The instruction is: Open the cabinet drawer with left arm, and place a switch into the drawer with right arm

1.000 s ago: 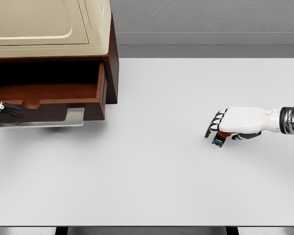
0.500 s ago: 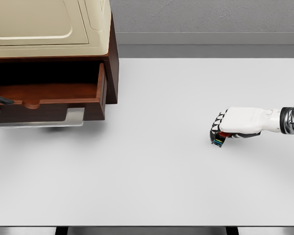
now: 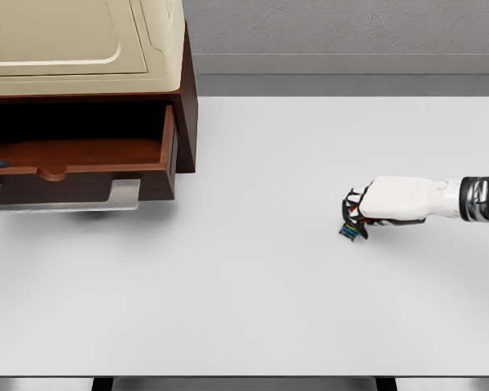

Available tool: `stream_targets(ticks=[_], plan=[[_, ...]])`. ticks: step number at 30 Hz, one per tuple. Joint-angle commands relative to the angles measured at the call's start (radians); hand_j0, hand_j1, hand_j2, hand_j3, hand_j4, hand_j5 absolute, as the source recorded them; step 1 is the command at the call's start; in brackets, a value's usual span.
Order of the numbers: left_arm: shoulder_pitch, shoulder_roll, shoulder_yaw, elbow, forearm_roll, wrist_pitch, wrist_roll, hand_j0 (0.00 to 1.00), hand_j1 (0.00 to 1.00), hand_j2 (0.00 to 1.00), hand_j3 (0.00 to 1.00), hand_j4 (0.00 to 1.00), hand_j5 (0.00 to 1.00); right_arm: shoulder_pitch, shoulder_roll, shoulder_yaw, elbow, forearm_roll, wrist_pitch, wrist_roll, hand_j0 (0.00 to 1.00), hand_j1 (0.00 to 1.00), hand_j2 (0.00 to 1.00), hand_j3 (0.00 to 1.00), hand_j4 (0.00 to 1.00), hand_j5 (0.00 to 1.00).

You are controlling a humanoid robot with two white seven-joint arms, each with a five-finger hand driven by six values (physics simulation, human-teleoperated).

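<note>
Above table (image 3: 253, 309), right hand (image 3: 367, 213) has lifted switch (image 3: 353, 231)

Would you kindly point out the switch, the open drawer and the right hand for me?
switch (image 3: 353, 231): head view, on its blue and black lower end below the fingers.
drawer (image 3: 81, 152): head view, on its bare wooden floor.
right hand (image 3: 395, 199): head view, on the white back of the hand.
</note>
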Motion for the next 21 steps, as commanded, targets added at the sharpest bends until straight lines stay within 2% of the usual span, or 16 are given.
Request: stream_targets(ticks=[1,3,5,6,11,13,16,21], plan=[[0.000,0.002,0.011,0.001,0.028,0.002,0.000,1.00,1.00,1.00,1.00,1.00,1.00,-0.002,0.012,-0.003,0.012,-0.006,0.003,-0.001,0.17,0.17,0.17,0.17,0.17,0.17],[-0.005,0.000,0.030,0.001,0.050,0.002,0.000,1.00,1.00,1.00,1.00,1.00,1.00,-0.009,0.022,-0.014,0.031,-0.007,0.003,-0.001,0.17,0.17,0.17,0.17,0.17,0.17],[-0.023,-0.017,0.066,0.001,0.080,0.106,0.000,1.00,1.00,1.00,1.00,1.00,1.00,-0.012,0.064,-0.088,0.051,-0.009,0.003,-0.001,0.17,0.17,0.17,0.17,0.17,0.17],[-0.029,-0.027,0.082,0.001,0.089,0.157,0.000,1.00,1.00,1.00,1.00,1.00,1.00,-0.025,0.084,-0.094,0.058,-0.009,0.003,-0.001,0.17,0.17,0.17,0.17,0.17,0.17],[-0.032,-0.029,0.106,0.002,0.125,0.254,0.000,1.00,1.00,1.00,1.00,1.00,1.00,-0.077,0.220,-0.148,0.114,-0.009,0.003,-0.001,0.18,0.18,0.18,0.18,0.18,0.18],[-0.032,-0.026,0.114,0.002,0.128,0.271,0.000,1.00,1.00,1.00,1.00,1.00,1.00,-0.097,0.265,-0.155,0.121,-0.007,0.003,-0.001,0.18,0.18,0.18,0.18,0.18,0.18],[-0.032,-0.024,0.114,0.002,0.128,0.286,0.000,1.00,1.00,1.00,1.00,1.00,1.00,-0.155,0.338,-0.152,0.170,-0.007,0.003,-0.001,0.18,0.18,0.18,0.18,0.18,0.18],[-0.032,-0.021,0.116,0.002,0.128,0.301,0.000,1.00,1.00,1.00,1.00,1.00,1.00,-0.219,0.397,-0.145,0.173,-0.007,0.003,-0.001,0.18,0.18,0.18,0.18,0.18,0.18]])
